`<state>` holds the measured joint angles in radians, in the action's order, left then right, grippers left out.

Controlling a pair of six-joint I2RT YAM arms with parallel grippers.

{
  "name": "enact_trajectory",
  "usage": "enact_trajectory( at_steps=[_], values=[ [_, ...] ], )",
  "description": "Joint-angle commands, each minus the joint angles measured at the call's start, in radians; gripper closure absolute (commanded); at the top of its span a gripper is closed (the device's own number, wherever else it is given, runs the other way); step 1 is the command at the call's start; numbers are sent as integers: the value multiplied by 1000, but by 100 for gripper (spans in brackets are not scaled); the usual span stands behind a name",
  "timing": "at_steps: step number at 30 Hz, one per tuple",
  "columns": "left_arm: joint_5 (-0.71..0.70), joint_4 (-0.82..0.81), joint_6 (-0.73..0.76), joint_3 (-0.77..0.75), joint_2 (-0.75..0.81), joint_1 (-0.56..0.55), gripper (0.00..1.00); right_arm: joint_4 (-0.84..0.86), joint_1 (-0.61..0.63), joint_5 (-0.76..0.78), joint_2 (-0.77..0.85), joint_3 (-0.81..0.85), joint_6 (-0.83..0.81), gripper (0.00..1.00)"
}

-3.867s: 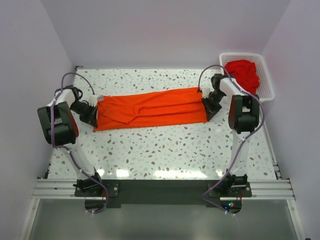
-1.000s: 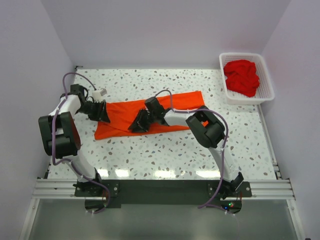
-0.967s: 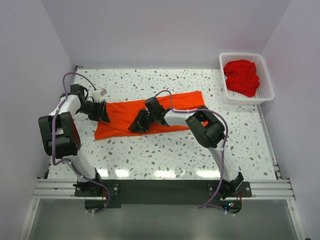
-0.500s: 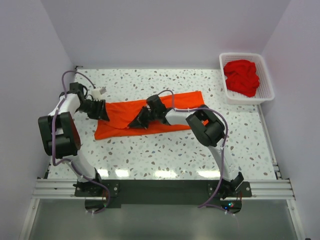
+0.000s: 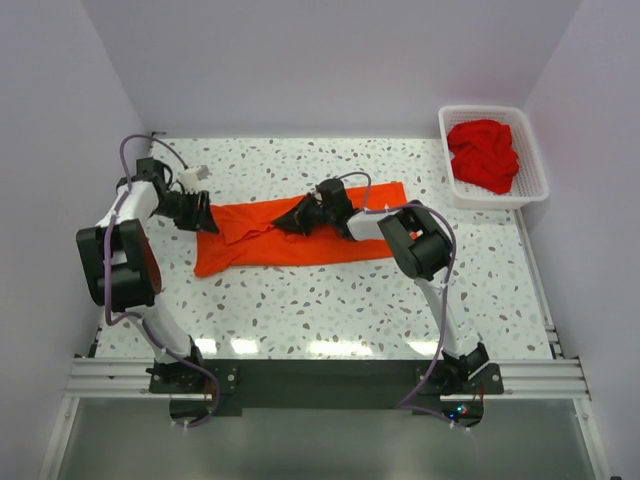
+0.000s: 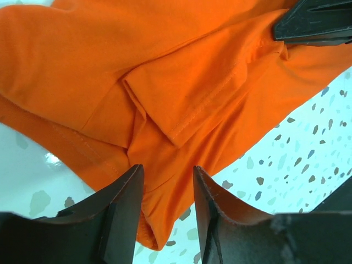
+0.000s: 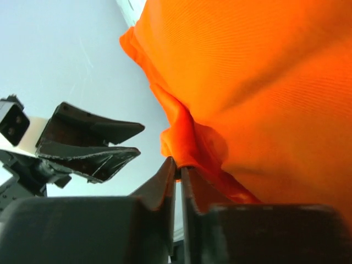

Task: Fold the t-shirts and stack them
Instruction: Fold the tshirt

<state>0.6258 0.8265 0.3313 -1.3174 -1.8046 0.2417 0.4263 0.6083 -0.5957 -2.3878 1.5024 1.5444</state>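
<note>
right gripper pinched tight on a fold of the orange t-shirt; left gripper fingers parted, shirt edge showing between them.

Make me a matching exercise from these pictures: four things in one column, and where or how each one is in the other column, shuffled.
Things
1. orange t-shirt
2. deep red shirts
3. left gripper
4. right gripper

Places and states
A. shut on a fold of orange cloth
B. bunched in the white basket
C. lying lengthwise on the table
D. open over one end of the orange cloth

Pairs: 1-C, 2-B, 3-D, 4-A
</note>
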Motion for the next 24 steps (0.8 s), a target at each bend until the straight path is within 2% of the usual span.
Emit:
enact_trajectory(
  at_steps=[1, 4, 5, 13, 19, 24],
  values=[
    [73, 0, -21, -39, -19, 5, 53, 74, -7, -6, -33, 25, 43, 88],
    [81, -1, -26, -29, -22, -5, 51, 65, -13, -13, -42, 38, 34, 68],
    [83, -1, -28, -23, -27, -10, 51, 66, -12, -18, -40, 41, 34, 66],
    [72, -69, -130, 49, -53, -58, 53, 66, -4, -67, -11, 12, 20, 61],
    [26, -112, -184, 69, -98, -61, 54, -18, -4, -104, 55, -36, -92, 51],
    [2, -113, -193, 69, -131, -64, 55, -50, -4, -130, 85, -76, -151, 50]
  ],
)
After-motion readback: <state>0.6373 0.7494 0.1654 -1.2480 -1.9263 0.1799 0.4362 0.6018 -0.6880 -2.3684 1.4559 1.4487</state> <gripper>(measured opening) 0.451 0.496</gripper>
